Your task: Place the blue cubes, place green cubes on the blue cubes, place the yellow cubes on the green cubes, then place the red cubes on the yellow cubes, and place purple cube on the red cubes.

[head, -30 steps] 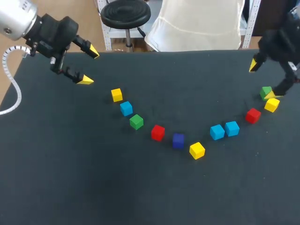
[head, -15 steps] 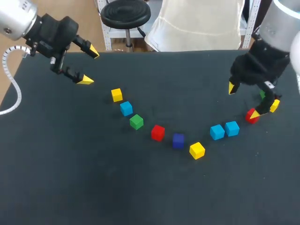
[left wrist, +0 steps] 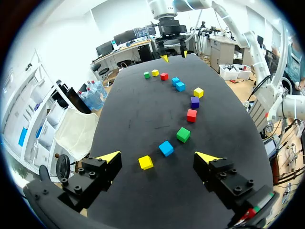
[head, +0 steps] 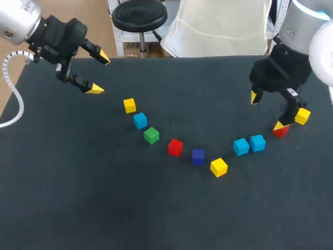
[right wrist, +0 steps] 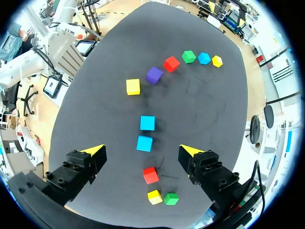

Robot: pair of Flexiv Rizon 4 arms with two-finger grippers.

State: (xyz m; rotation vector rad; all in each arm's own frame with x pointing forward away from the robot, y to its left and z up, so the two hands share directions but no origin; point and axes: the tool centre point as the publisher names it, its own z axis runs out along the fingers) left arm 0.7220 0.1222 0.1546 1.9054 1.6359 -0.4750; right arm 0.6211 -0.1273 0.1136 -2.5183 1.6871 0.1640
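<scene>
Blue cubes all lie loose on the worktop [head: 166, 219], with nothing stacked. The first blue cube [head: 241, 147] sits just beside the second blue cube [head: 257, 142] toward the right edge, and the third blue cube [head: 139, 120] lies toward the left. Over the last second the right gripper [head: 267, 111] has swung inward from the far right corner, past the green cube [right wrist: 170, 198] and the yellow cube [head: 302, 116]. It now hangs by the red cube [head: 281, 131], jaws spread and empty. The left gripper [head: 100, 73] has not moved and sits near the far left corner, jaws likewise released. I judge the right arm is lining up on the blue pair to start the base layer.
</scene>
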